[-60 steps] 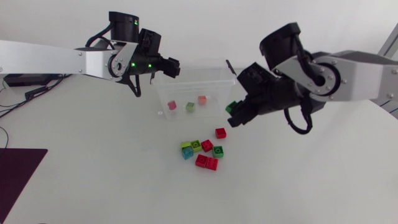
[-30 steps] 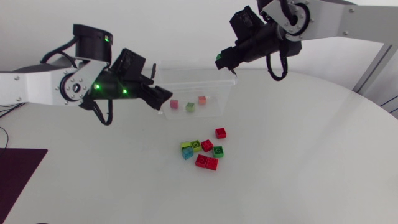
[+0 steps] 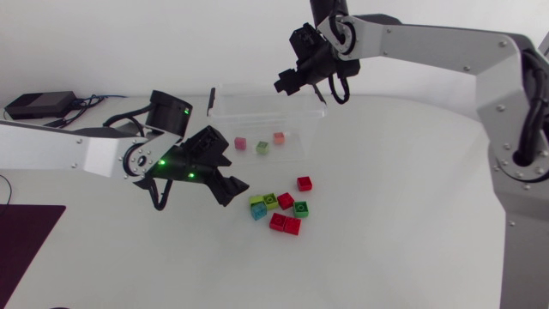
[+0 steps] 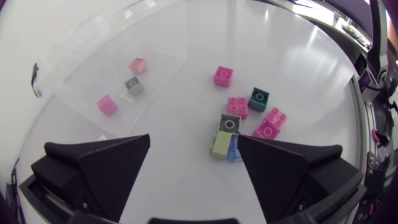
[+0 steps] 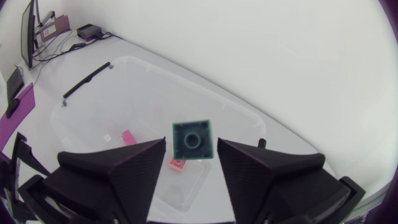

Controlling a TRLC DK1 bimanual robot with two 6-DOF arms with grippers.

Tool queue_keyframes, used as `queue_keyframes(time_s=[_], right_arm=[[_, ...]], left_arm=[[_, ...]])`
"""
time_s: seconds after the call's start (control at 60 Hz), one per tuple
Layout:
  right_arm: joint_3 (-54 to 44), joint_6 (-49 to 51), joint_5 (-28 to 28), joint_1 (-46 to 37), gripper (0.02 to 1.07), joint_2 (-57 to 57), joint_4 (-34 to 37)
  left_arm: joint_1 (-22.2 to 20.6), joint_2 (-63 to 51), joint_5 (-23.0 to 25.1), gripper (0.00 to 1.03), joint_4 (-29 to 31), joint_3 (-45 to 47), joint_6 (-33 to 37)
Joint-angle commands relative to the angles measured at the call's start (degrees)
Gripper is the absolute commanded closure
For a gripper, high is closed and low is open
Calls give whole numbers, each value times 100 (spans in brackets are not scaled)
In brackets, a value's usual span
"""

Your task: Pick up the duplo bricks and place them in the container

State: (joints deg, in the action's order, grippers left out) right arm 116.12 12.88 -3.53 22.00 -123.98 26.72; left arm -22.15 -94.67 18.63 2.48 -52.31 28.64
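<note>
A clear plastic container point(image 3: 225, 110) stands at the back of the table with three small bricks point(image 3: 262, 148) in it. My right gripper point(image 3: 287, 84) hangs over its far rim. In the right wrist view this gripper point(image 5: 191, 142) is open, and a dark green brick point(image 5: 193, 140) is loose between its fingertips, above the container point(image 5: 93, 106). My left gripper point(image 3: 230, 179) is open, just left of a pile of several red, green, lime and blue bricks point(image 3: 286, 201). The left wrist view shows the pile point(image 4: 238, 107) ahead of the open fingers point(image 4: 102, 165).
A single red brick point(image 3: 304, 183) lies between the pile and the container. A dark mat point(image 3: 21, 240) lies at the table's left edge. The container point(image 4: 74, 74) sits ahead of the left gripper, off to one side.
My right arm carried the green brick from beside the container to above its back rim, then its jaws parted. My left arm came down from the container toward the pile.
</note>
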Motion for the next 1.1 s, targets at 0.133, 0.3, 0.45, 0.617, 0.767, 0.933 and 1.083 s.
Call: queue_keyframes(time_s=[0.133,0.3,0.45,0.617,0.767,0.933,1.083], right_arm=[[34,-172,45,-3,6,217,97],[-1223,-120,37,50,6,1394,-264],[-2392,-58,-7,68,6,2221,-554],[-3517,-67,-95,24,6,2906,-905],[-4501,-76,-201,-3,6,3416,-1195],[-5354,-84,-201,-11,6,3618,-1459],[-5846,-128,-201,-20,6,3600,-1565]], left_arm=[[-61,-675,53,6,-55,-68,502],[-61,-939,62,6,-169,-191,616],[-61,-1097,62,6,-187,-253,722],[-96,-1247,62,6,-222,-279,809],[-149,-1352,62,6,-336,-367,809],[-237,-1457,62,6,-362,-534,801],[-369,-1677,62,6,-380,-675,809]])
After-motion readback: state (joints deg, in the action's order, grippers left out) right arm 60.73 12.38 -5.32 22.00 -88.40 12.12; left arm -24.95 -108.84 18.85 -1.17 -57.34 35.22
